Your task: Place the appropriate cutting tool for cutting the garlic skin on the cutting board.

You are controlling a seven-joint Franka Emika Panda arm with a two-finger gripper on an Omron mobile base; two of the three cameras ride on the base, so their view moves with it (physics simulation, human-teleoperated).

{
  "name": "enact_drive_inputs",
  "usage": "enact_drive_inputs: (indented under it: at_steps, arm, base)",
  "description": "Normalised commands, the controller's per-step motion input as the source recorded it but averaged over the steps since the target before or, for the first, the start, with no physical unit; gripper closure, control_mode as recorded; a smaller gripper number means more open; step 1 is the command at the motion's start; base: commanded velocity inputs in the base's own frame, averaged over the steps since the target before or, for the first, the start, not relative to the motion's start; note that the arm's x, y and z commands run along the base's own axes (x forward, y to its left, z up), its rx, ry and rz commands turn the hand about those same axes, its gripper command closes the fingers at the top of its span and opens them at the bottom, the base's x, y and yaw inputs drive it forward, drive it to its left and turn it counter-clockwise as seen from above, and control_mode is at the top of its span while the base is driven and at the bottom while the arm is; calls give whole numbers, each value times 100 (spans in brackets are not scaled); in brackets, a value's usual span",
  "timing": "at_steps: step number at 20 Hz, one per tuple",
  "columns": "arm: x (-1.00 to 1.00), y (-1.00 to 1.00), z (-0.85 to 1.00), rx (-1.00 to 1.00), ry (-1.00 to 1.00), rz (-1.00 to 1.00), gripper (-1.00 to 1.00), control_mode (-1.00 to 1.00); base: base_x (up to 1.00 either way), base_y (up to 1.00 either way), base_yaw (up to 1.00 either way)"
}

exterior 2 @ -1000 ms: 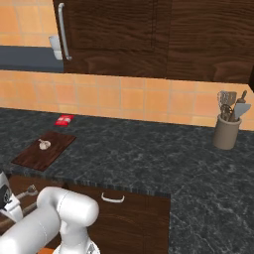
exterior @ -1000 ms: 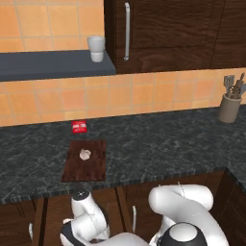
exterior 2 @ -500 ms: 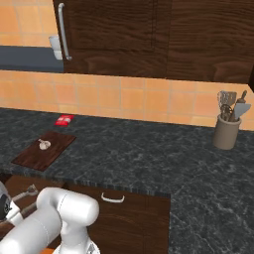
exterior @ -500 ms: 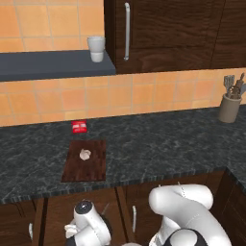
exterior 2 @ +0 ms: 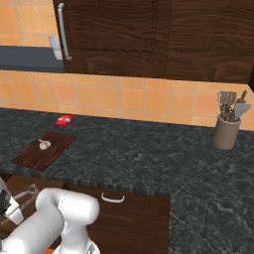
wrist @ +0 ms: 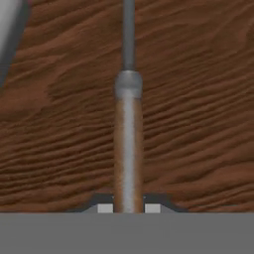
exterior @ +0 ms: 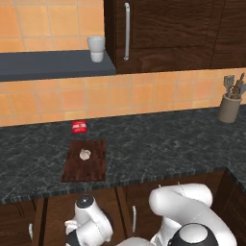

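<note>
In the hand view my gripper (wrist: 128, 208) is shut on the knife (wrist: 128, 144), its two dark tips pressed to either side of the light brown handle. The narrow grey blade runs away from me over the wooden floor of a drawer. In the base views my wrist (exterior: 84, 211) reaches down below the counter's front edge, in front of the cutting board (exterior: 89, 168). The dark reddish board lies flat on the counter (exterior 2: 31, 158). The garlic (exterior: 84, 154) (exterior 2: 44, 144) rests on its far half.
A red packet (exterior: 79, 127) (exterior 2: 63, 119) lies behind the board. A utensil crock (exterior: 229, 104) (exterior 2: 226, 131) stands at the far right and a cup (exterior: 96, 48) sits on the shelf. Another grey tool (wrist: 10, 34) lies beside the knife in the drawer.
The jaws have closed from wide open onto the knife's handle. The arm has barely shifted, and board and garlic lie as before.
</note>
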Motion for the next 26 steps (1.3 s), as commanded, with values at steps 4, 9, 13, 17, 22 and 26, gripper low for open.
enact_drive_inputs:
  at_steps: [4, 9, 13, 17, 22, 26]
  arm:
    - [0, 8, 100, 2, 0, 0, 100, -100]
    - [-33, 21, 100, 3, 0, 0, 100, -100]
    - [-52, 30, 100, 9, 14, 0, 100, -100]
    - [-15, 0, 100, 6, 9, -1, 100, -100]
    - [-6, -1, 100, 0, 0, -4, 100, -100]
    - [31, -35, 89, 0, -2, -11, 100, -100]
  base:
    - [0, 0, 0]
    - [0, 0, 0]
    - [0, 0, 0]
    - [0, 0, 0]
    - [0, 0, 0]
    - [0, 0, 0]
